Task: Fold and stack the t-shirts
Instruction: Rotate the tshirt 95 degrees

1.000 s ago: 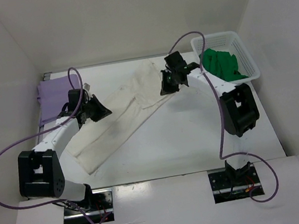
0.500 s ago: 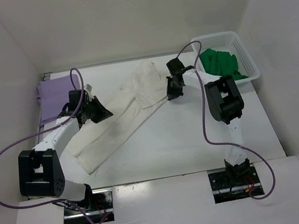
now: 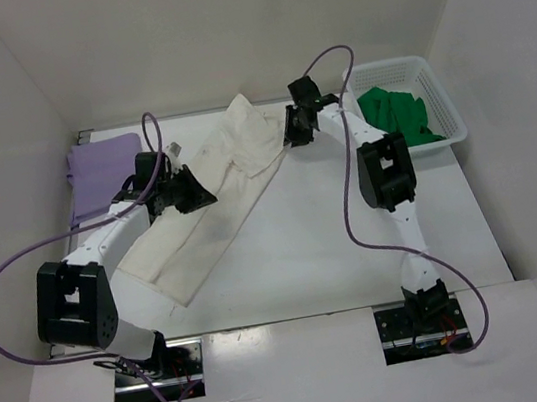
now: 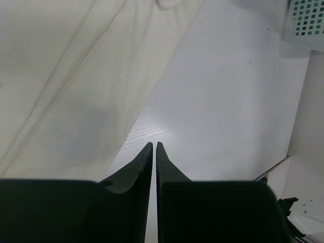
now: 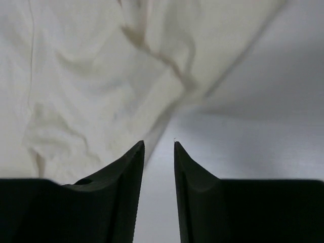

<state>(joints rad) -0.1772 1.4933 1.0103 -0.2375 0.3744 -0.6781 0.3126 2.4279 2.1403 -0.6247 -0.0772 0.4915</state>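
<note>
Left gripper: fingers only a thin slit apart, with nothing between them. The tips hang over bare table, just beside the long edge of the cream shirt.

Cream shirt: lies on the table as a long strip, slanting from near left up toward far centre. The near end is flat. The far end is rumpled, with creases and a raised fold.

Right gripper: fingers moderately apart and empty. It sits at the far end of the cream shirt, on its right side. The cloth edge is just beside one finger and bare table shows through the gap.

Purple shirt: folded flat at the far left corner of the table, apart from the cream shirt.

Green shirt: crumpled inside the white basket at far right.
</note>
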